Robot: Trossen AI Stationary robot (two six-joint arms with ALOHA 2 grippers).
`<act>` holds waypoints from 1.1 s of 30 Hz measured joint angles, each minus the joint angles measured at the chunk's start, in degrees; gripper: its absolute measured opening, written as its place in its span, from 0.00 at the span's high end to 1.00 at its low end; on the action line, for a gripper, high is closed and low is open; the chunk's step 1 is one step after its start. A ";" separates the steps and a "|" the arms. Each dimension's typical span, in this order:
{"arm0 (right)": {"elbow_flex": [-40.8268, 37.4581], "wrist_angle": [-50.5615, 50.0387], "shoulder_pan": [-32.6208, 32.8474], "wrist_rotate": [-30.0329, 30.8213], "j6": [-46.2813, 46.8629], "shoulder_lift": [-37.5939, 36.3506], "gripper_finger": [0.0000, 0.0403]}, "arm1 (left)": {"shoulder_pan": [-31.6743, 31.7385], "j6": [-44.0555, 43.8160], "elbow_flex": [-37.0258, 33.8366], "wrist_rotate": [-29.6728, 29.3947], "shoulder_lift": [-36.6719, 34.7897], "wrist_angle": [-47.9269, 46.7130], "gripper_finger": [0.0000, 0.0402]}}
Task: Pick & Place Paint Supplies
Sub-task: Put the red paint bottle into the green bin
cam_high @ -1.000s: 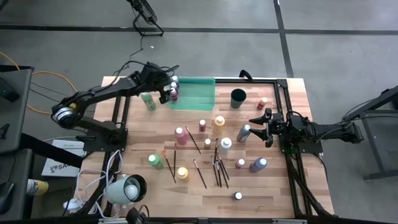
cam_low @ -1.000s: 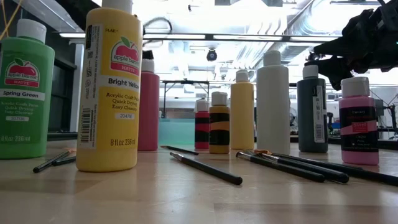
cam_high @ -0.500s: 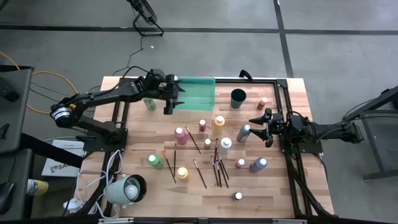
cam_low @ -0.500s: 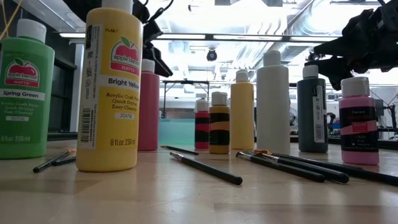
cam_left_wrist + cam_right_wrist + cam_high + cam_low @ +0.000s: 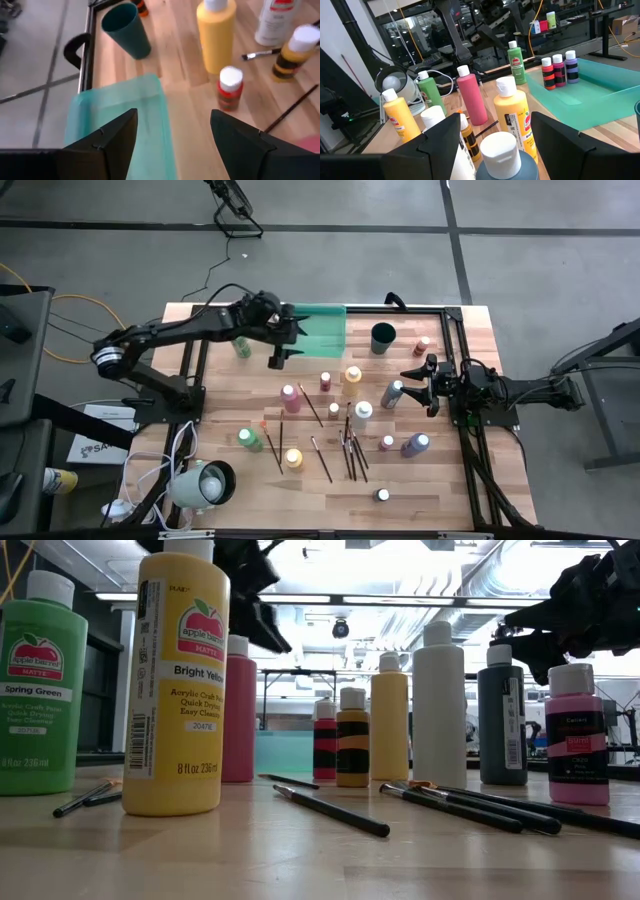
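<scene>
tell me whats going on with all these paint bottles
Two robot arms are sorting paint supplies on a wooden table. The left gripper is open and empty, at the near edge of the green tray, which already holds three small bottles. The right gripper hangs open beside the grey bottle. Many bottles and brushes are not yet put away.

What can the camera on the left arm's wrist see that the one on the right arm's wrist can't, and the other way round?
Only the left wrist view shows the whole dark cup and a small red bottle standing on the wood beside the tray. Only the right wrist view shows three small bottles at the tray's far end, a green bottle beyond them, and the room behind the table. Both show the green tray and a yellow bottle.
</scene>
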 joint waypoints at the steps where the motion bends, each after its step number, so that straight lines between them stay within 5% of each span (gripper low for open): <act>1: -0.01 0.01 0.00 0.02 0.00 0.00 0.41 | -0.57 -0.18 2.20 -0.33 1.40 -2.25 0.39; 10: 0.00 0.00 -0.01 0.05 0.00 0.01 0.41 | -6.01 0.36 18.38 -1.88 14.64 -17.82 0.39; 19: -0.02 0.00 0.01 0.02 0.00 -0.01 0.41 | -8.51 9.82 19.40 2.85 21.45 -16.77 0.39; 33: 0.00 0.00 -0.01 0.00 0.00 0.02 0.41 | -9.05 9.99 19.38 3.40 26.92 -14.47 0.39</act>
